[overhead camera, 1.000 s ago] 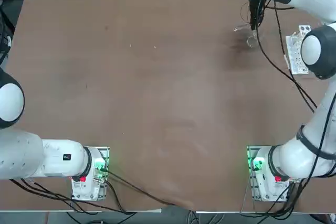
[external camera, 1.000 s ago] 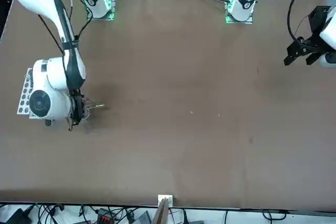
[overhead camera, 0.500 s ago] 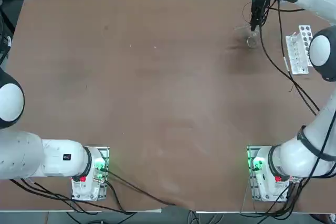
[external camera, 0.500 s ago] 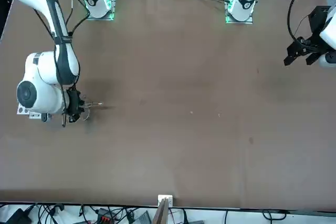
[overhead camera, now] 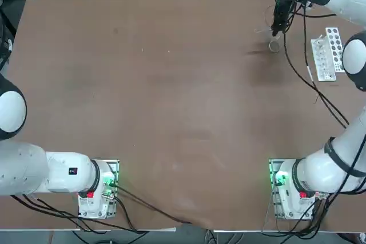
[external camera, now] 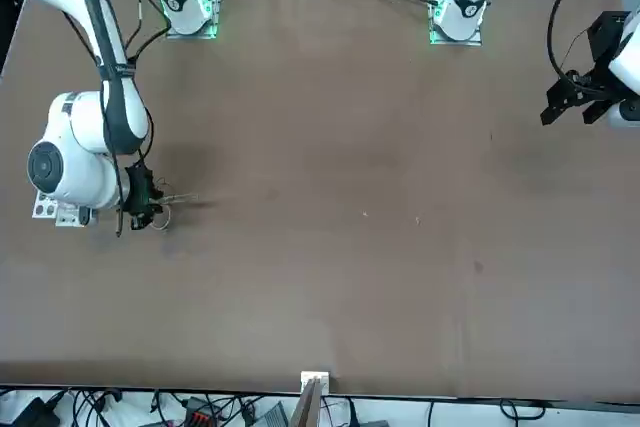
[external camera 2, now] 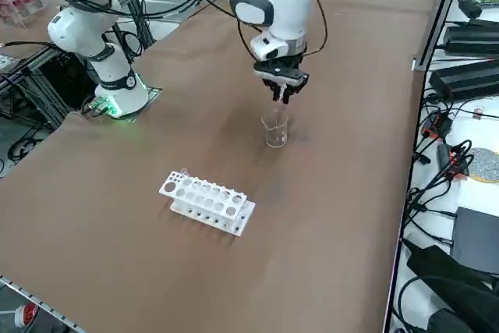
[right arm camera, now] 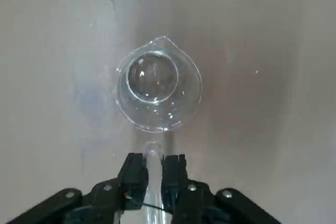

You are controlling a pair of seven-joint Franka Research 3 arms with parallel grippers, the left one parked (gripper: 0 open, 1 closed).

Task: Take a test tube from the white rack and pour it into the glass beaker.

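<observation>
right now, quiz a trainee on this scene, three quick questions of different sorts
1. True or false: the right claw is shut on a test tube.
2. The claw hangs over: A the white rack, B the glass beaker, C bare table.
3. In the right side view, is the beaker upright or tipped over?

Key: 1 true. 2 B: the wrist view looks straight down into its round rim. 3 upright, standing apart from the rack.
</observation>
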